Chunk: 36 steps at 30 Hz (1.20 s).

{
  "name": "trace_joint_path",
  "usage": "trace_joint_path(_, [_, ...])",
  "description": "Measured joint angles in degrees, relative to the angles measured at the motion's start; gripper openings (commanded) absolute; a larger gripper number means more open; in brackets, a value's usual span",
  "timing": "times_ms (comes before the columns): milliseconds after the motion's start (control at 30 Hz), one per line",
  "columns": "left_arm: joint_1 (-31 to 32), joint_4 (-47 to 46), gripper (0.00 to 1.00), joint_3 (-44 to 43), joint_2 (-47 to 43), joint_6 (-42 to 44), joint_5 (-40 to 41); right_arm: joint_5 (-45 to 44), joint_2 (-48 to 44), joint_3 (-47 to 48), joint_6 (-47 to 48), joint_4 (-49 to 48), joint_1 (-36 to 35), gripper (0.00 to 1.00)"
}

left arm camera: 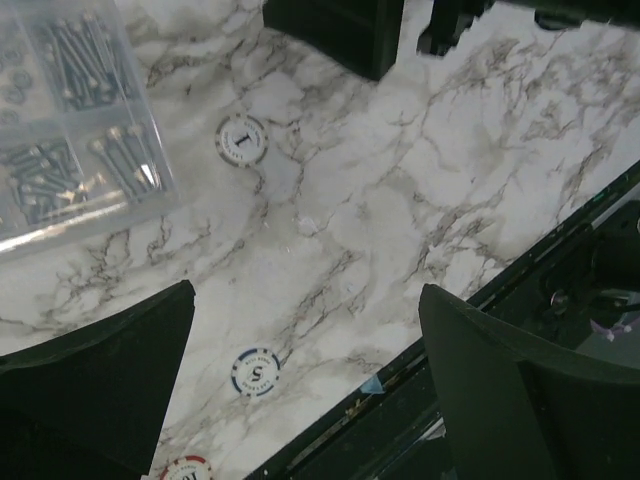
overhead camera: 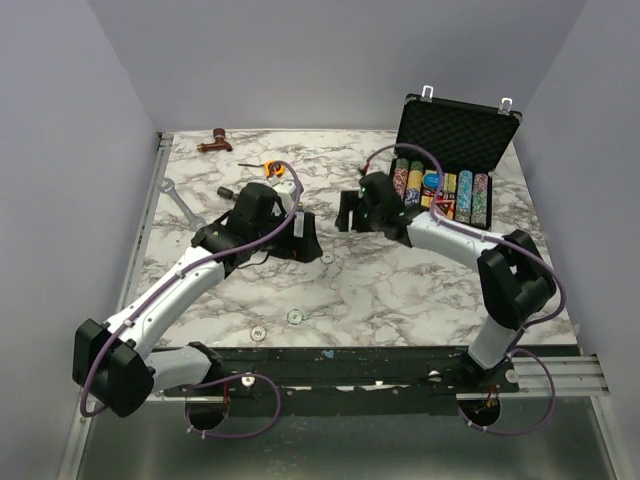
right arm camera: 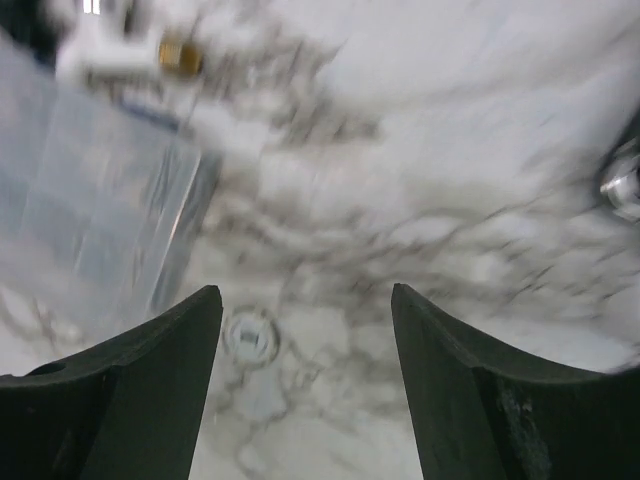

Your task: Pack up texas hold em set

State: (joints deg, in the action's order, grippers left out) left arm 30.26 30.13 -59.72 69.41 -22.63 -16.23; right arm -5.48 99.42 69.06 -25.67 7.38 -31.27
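The open black case (overhead camera: pixel 455 130) held rows of chips (overhead camera: pixel 465 195), the clear box (left arm camera: pixel 90 215) held screws (left arm camera: pixel 120 160), and left fingers (left arm camera: pixel 100 390) and right fingers (right arm camera: pixel 480 400) gaped, holding nothing.

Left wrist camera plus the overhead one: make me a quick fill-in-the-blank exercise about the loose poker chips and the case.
1. The white chip lying loose shows the number ___.
2. The blue-rimmed chip nearer the camera shows the number ___.
3. In the overhead view, the black case has its lid standing ___.
Missing words: 1; 5; open.
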Motion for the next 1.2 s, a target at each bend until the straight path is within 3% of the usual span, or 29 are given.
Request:
trace_joint_path(167, [1.95,-0.28,0.92,8.92,-6.05,-3.72,4.76,3.48,-1.25,-10.36,0.00,-0.48,-10.03,0.71])
trace_joint_path(300, [1.79,1.57,0.92,14.14,-14.69,-6.64,9.68,3.13,-1.38,-12.76,0.00,-0.44,-14.29,0.70])
trace_joint_path(633, [1.75,1.57,0.92,11.91,-19.43,-7.63,18.45,-2.84,5.05,-5.73,1.84,0.98,-15.39,0.66])
trace_joint_path(1200, [1.75,-0.81,0.93,10.91,-22.27,-7.17,22.29,-10.03,12.61,1.95,3.80,4.26,-18.71,0.59])
